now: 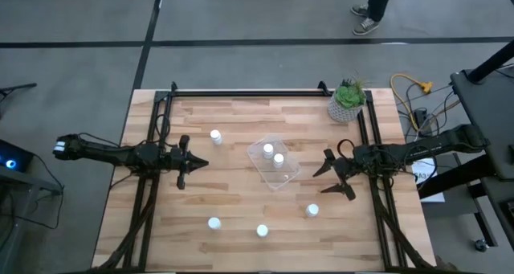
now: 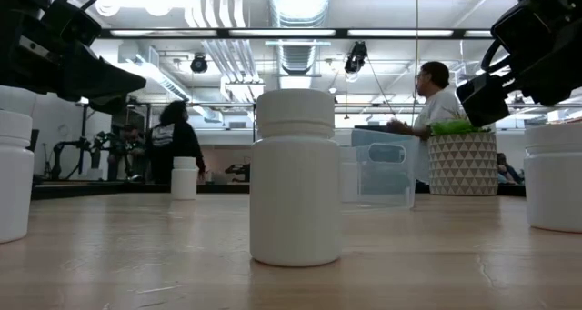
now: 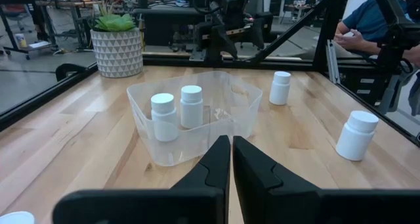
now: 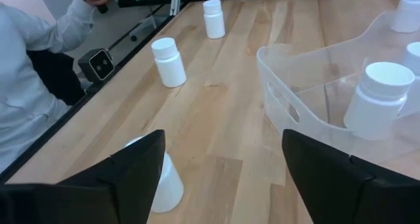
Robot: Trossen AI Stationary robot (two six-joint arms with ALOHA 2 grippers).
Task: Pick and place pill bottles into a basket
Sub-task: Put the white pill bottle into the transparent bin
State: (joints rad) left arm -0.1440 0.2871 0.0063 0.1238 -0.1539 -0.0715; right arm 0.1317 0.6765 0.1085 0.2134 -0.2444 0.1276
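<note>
The clear basket (image 1: 274,163) stands mid-table with two white pill bottles (image 1: 268,150) (image 1: 279,159) upright inside it. Several more pill bottles stand on the wood: one at the far left (image 1: 215,136), two by the near edge (image 1: 214,222) (image 1: 262,231), one near right (image 1: 312,210). My left gripper (image 1: 195,163) hovers left of the basket, shut and empty, pointing at it (image 3: 231,153). My right gripper (image 1: 332,180) hovers right of the basket, open and empty (image 4: 223,165); the near-right bottle (image 4: 161,179) shows partly behind one finger.
A pale pot with a green plant (image 1: 347,102) stands at the far right corner. Black frame rails (image 1: 157,137) run along the table's left, right and far sides. A person's sleeve (image 4: 33,86) shows beyond the near edge. Bare wood lies between the bottles.
</note>
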